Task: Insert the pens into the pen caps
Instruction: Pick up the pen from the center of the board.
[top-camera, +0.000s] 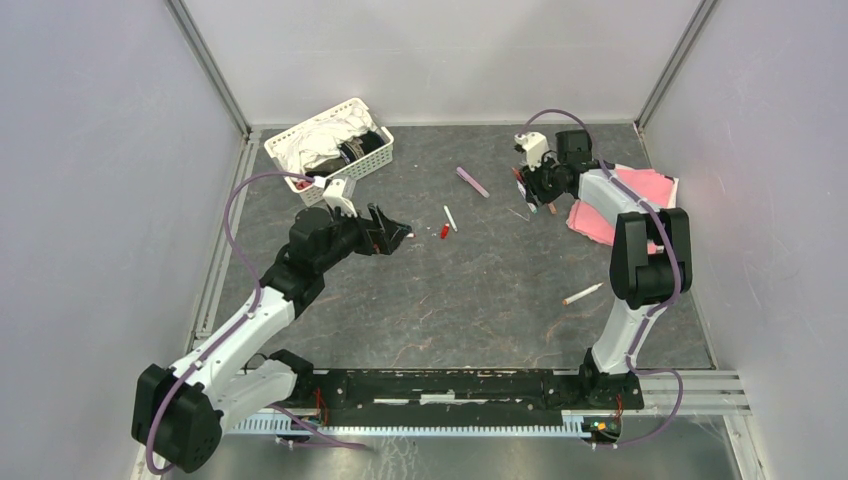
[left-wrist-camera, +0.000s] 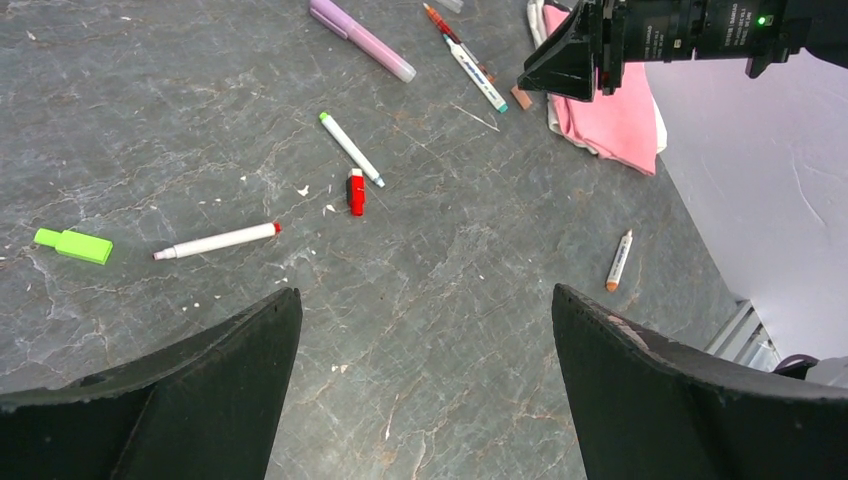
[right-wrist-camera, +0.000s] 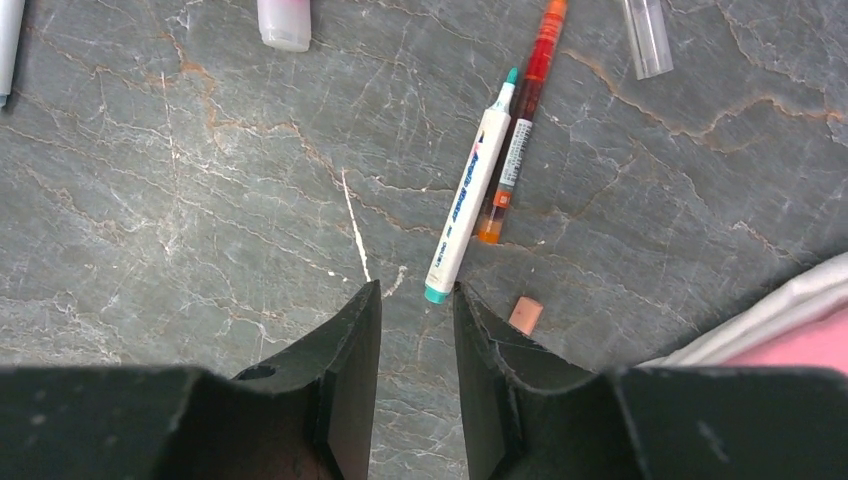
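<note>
My left gripper (left-wrist-camera: 425, 300) is wide open and empty above the table, also in the top view (top-camera: 397, 236). Ahead of it lie a green cap (left-wrist-camera: 75, 245), a red-tipped pen (left-wrist-camera: 215, 241), a green-tipped pen (left-wrist-camera: 350, 148) and a red cap (left-wrist-camera: 356, 191). My right gripper (right-wrist-camera: 417, 290) is slightly open and empty, low over the table (top-camera: 531, 196). A teal pen (right-wrist-camera: 468, 190) lies just past its fingertips beside an orange-red pen (right-wrist-camera: 520, 120). A small tan cap (right-wrist-camera: 526, 314) sits by the right finger. A purple pen (top-camera: 472, 181) and an orange-tipped pen (top-camera: 582, 294) lie apart.
A pink cloth (top-camera: 625, 205) lies at the right under my right arm. A white basket (top-camera: 330, 150) with cloth and dark items stands at the back left. A thin pale sliver (right-wrist-camera: 355, 225) and a clear cap (right-wrist-camera: 645, 35) lie near the right gripper. Walls enclose three sides.
</note>
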